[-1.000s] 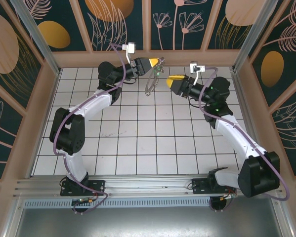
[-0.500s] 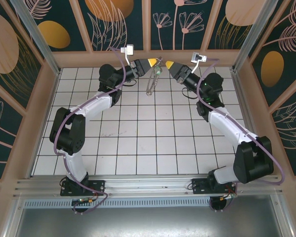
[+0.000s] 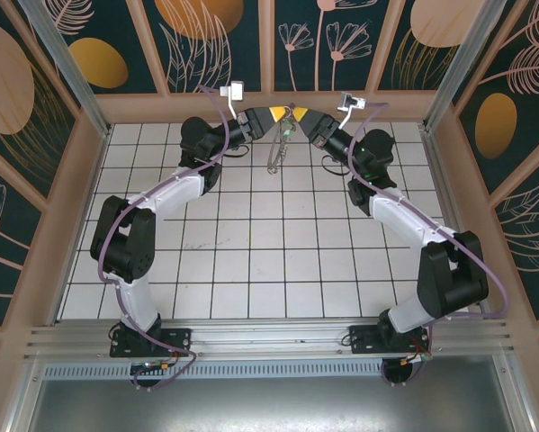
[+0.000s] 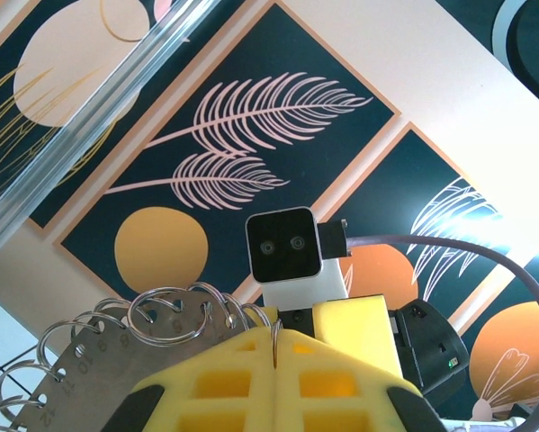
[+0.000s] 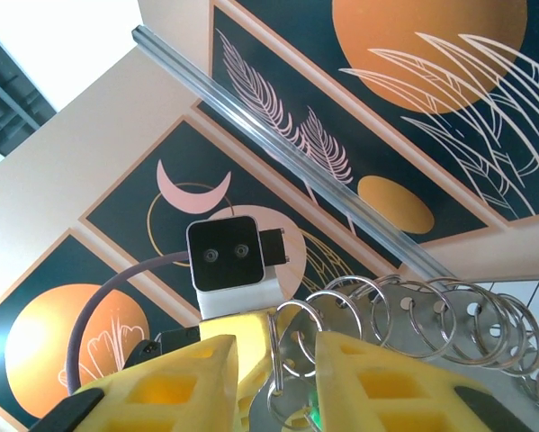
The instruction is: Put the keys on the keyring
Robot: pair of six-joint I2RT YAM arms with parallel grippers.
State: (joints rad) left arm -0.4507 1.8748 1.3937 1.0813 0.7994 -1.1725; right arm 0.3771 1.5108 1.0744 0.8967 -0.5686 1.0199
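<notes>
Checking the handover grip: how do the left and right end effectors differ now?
The left end effector is shut, its yellow fingers pinching a wire of the keyring; the right end effector is open, with rings in its gap. The green-headed key hangs below the right one's fingers; the left one's hold wire alone. Both have yellow fingers and meet at the keyring.

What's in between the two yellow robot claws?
The keyring. In the top view its upper end sits between the left gripper and the right gripper, and the rest hangs down.
</notes>
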